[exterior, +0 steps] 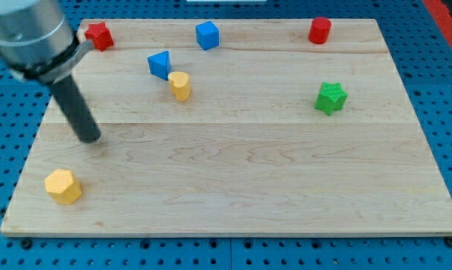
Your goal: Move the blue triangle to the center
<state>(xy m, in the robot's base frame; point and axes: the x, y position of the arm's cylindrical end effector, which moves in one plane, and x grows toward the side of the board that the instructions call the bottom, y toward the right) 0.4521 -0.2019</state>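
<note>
The blue triangle (160, 64) lies on the wooden board (248, 172) at the upper left of centre, touching or nearly touching a yellow rounded block (180, 85) just to its lower right. My tip (91, 138) rests on the board at the left, well below and to the left of the blue triangle, apart from every block. The dark rod rises from it up to the grey arm at the view's top left.
A blue cube (208, 34) sits at the top centre. A red star-like block (99, 35) is at the top left, a red cylinder (319, 30) at the top right, a green star (330, 98) at the right, a yellow hexagon (63, 186) at the lower left.
</note>
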